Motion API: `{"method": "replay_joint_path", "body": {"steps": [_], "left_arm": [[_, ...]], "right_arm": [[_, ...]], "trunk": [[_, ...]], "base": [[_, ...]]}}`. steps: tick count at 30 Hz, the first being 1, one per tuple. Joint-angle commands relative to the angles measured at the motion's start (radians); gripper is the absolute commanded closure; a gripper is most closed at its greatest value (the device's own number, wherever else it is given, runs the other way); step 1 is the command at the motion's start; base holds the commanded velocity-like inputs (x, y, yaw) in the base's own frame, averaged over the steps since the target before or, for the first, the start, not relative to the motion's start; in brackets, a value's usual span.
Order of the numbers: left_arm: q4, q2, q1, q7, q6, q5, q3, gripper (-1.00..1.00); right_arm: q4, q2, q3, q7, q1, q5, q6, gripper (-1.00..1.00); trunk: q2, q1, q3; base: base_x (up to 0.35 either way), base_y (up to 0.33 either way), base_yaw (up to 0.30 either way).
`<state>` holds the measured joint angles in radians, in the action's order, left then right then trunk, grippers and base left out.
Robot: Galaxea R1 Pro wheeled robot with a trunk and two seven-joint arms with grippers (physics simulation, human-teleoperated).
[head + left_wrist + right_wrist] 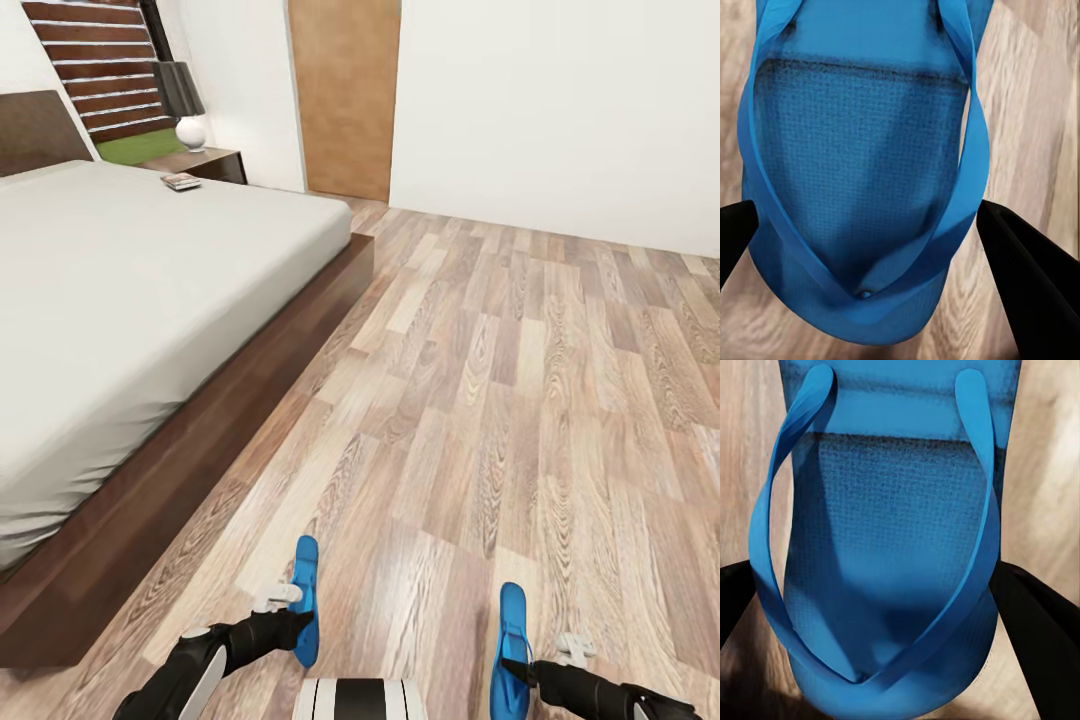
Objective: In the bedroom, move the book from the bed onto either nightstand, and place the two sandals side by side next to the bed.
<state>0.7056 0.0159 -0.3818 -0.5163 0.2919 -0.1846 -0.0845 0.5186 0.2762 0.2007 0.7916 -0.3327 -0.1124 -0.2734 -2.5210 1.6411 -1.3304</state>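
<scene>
While each arm carries a blue sandal at the bottom of the head view, the book [181, 181] lies far off at upper left, on the bed [150, 290] at its edge by the nightstand [205, 160].

Left gripper [300, 612] is clenched on the left sandal [306, 598], which stands on edge above the wood floor [520, 380]; right gripper [522, 668] grasps the right sandal [513, 645], its lower end cut off by the frame's bottom edge. Both wrist views show a strapped sole between dark fingers [1027, 277] [1039, 622], the sandals [862, 172] [889, 555] cropped at the frame edge. The book's cover is too small to make out. A lamp [183, 100] stands on the nightstand; the bed is cut off at left.
</scene>
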Motion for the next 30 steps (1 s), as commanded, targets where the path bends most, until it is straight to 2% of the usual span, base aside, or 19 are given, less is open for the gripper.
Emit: {"method": "replay_joint_path", "body": {"steps": [1, 6, 9, 26, 27, 30], "left_arm": [[0.0, 0.001, 0.0, 0.002, 0.007, -0.009, -0.004, 1.0], [-0.002, 0.001, 0.0, 0.001, 0.006, -0.009, -0.004, 1.0], [-0.003, 0.0, 0.0, 0.001, 0.006, -0.009, -0.004, 1.0], [-0.028, -0.004, 0.0, 0.001, 0.006, -0.008, -0.007, 1.0], [-0.074, -0.004, 0.0, 0.001, 0.002, -0.005, -0.008, 1.0], [-0.104, -0.007, 0.0, 0.001, -0.024, -0.004, -0.01, 1.0]], "right_arm": [[-0.005, -0.001, 0.002, 0.003, 0.0, -0.013, -0.004, 1.0], [-0.066, -0.001, 0.002, 0.003, 0.001, -0.025, 0.086, 1.0], [-0.083, -0.001, 0.002, 0.004, 0.001, -0.028, 0.107, 1.0], [-0.094, -0.006, 0.0, 0.002, 0.001, -0.024, 0.123, 1.0], [-0.094, -0.006, 0.0, 0.003, 0.001, -0.024, 0.123, 1.0], [-0.117, -0.003, 0.001, 0.004, 0.002, -0.026, 0.123, 1.0]], "trunk": [[0.0, -0.001, 0.003], [0.001, -0.003, 0.023], [0.002, -0.004, 0.034], [0.006, -0.012, 0.1], [0.006, -0.012, 0.104], [0.007, -0.014, 0.115]], "base": [[0.0, 0.0, 0.0], [0.0, 0.0, 0.0], [0.0, 0.0, 0.0], [0.0, 0.0, 0.0], [0.0, 0.0, 0.0], [0.0, 0.0, 0.0]]}}
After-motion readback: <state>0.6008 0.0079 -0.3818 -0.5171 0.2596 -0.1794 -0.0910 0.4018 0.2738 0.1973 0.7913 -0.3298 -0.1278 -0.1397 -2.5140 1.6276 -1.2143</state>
